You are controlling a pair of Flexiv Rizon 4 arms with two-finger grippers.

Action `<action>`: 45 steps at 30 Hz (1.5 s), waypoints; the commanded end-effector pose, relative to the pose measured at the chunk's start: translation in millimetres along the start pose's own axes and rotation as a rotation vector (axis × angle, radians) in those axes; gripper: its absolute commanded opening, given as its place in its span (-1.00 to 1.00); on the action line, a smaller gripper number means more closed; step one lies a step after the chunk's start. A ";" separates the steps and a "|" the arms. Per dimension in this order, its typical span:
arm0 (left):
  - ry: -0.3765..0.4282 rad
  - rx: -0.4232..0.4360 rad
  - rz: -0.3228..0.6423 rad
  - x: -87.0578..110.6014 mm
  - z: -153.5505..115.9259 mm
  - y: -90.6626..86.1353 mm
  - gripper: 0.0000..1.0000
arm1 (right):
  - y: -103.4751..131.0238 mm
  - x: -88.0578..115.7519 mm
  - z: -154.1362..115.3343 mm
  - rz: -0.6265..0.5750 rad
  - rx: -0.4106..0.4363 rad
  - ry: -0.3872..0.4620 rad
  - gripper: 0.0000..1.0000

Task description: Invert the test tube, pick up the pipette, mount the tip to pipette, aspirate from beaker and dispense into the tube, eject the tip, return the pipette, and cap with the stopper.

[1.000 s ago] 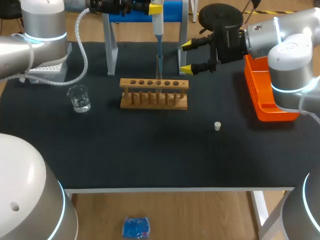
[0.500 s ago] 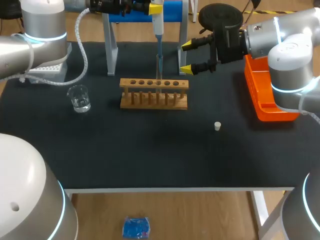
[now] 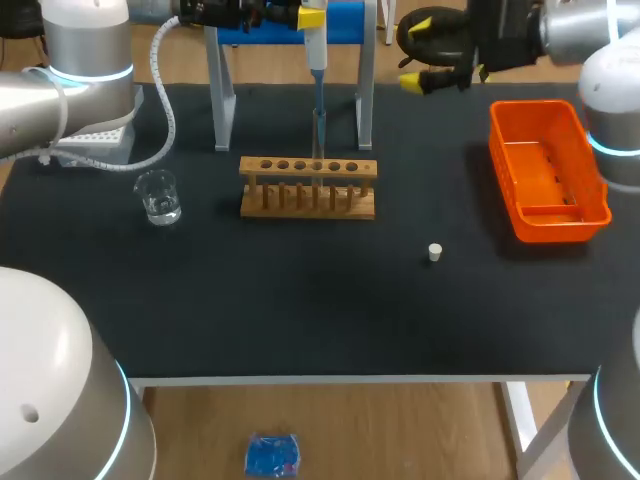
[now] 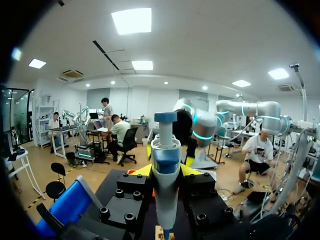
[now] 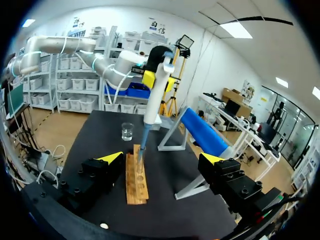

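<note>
**Right arm pulling clear of the rack; pipette staying at the tube**

The left gripper (image 3: 305, 16) is clamping the pipette (image 3: 317, 60) by its upper body, with a yellow finger on either side of it in the left wrist view. It is holding the pipette upright directly above the rack (image 3: 308, 185). The pipette's thin lower end is reaching down to the tube (image 3: 319, 135), which is standing in one of the rack's holes. Whether liquid is passing cannot be told.

The right gripper (image 3: 428, 52) is standing with its fingers spread wide and nothing between them. A second ago it was hovering just beside the rack's right end. It is now sitting well behind and to the right of the rack, near the table's (image 3: 300, 300) far edge. Nothing else has shifted.

- The beaker (image 3: 158, 196) is sitting well to the left of the rack.
- The stopper (image 3: 435, 252) is lying in front of the rack and to its right, untouched.
- The orange bin (image 3: 497, 150) is standing further right of the rack.

In my judgement, the right arm is finishing its steadying role and dispensing is under way or ending. Ejecting the tip, returning the pipette and capping the tube are still outstanding.
</note>
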State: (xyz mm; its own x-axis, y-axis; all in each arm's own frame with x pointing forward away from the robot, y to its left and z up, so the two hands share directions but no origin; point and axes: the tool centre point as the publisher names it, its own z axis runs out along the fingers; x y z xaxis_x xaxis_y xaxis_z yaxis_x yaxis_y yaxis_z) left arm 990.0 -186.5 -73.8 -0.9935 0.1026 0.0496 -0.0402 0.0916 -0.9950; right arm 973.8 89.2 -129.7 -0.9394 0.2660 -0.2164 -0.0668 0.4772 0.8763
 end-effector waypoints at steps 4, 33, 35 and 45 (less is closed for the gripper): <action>0.000 0.000 0.000 -0.5 0.0 -0.1 -1.00 | 53.5 4.6 -49.2 0.005 0.100 -0.008 1.00; 0.000 0.000 0.000 -0.5 0.0 -0.1 -1.00 | 98.8 -6.6 -41.4 0.027 0.112 -0.003 1.00; 0.000 0.000 0.000 -0.5 0.0 -0.1 -1.00 | 98.8 -6.6 -41.4 0.027 0.112 -0.003 1.00; 0.000 0.000 0.000 -0.5 0.0 -0.1 -1.00 | 101.7 -1.5 -41.3 0.028 0.127 -0.007 1.00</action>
State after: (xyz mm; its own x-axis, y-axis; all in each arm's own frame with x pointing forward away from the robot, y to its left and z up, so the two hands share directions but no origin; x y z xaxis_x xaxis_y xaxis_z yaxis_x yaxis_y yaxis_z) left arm 990.0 -186.3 -73.8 -0.9935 0.1023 0.0496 -0.0402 0.0916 -0.9950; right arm 958.4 100.2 -27.1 -0.9381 0.2851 -0.1967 -0.0010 0.5658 0.8246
